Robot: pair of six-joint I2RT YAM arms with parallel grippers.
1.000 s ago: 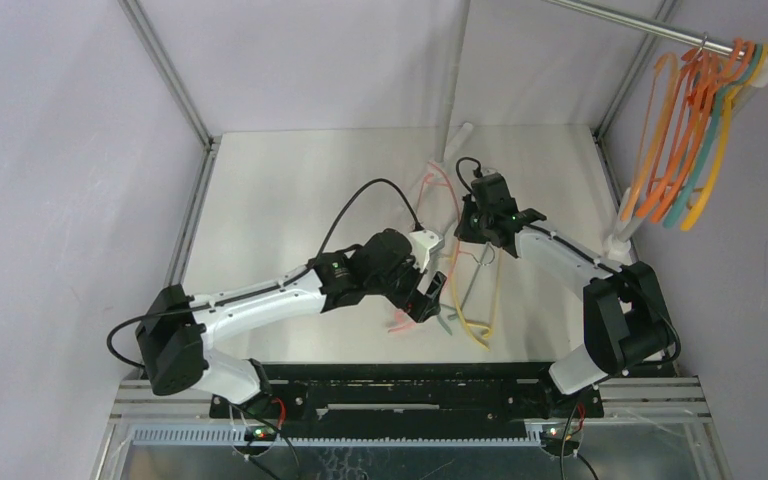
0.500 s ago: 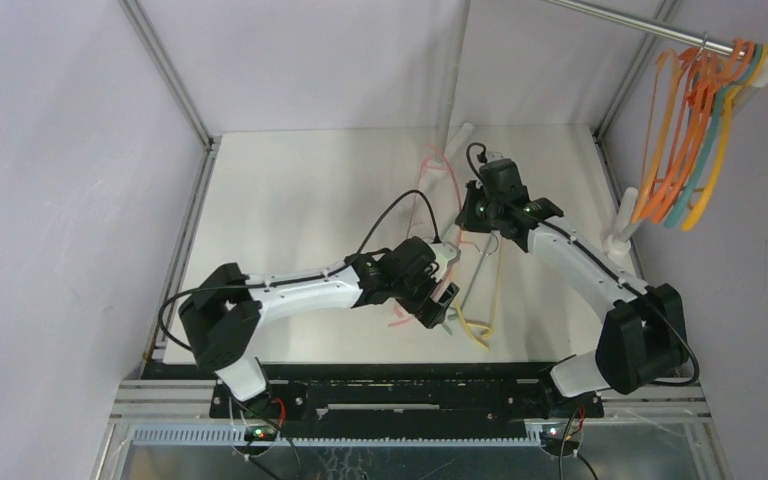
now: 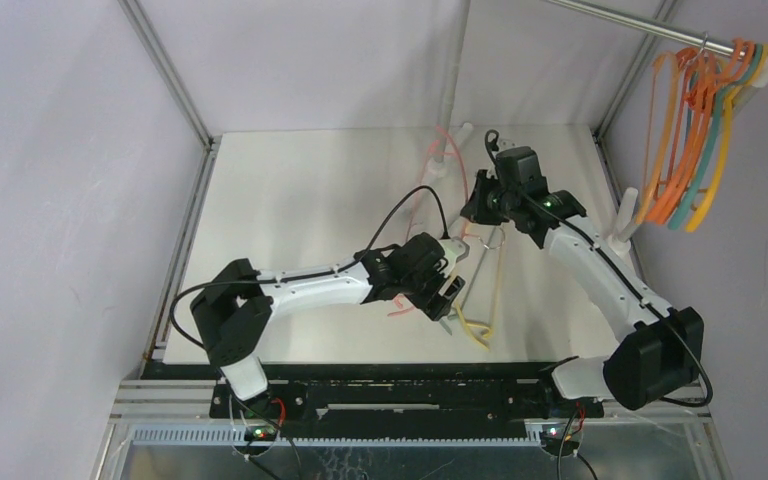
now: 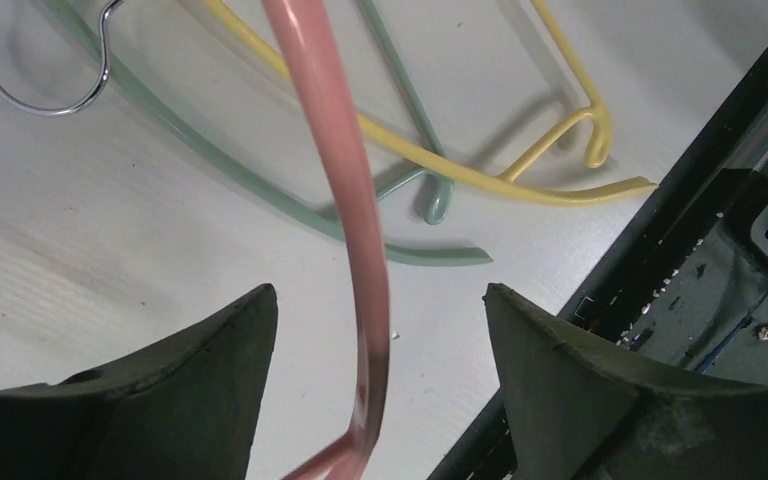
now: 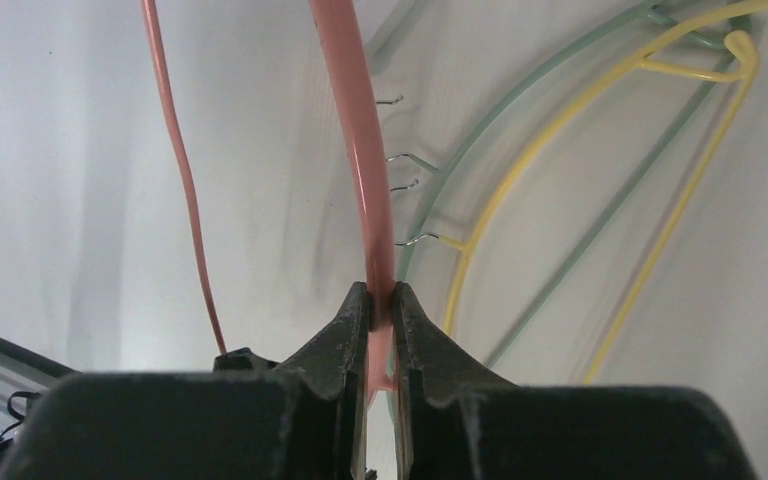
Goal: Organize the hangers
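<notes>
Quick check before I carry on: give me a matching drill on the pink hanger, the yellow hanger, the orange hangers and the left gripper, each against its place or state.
Things:
1. pink hanger
2. yellow hanger
3. orange hangers
4. left gripper

Places or states:
A. hanging on the rail
B. open, one finger on each side of the pink bar
C. clamped in the right gripper
D. lying on the table

Pairs: 1-C, 2-D, 3-A, 4-B
</notes>
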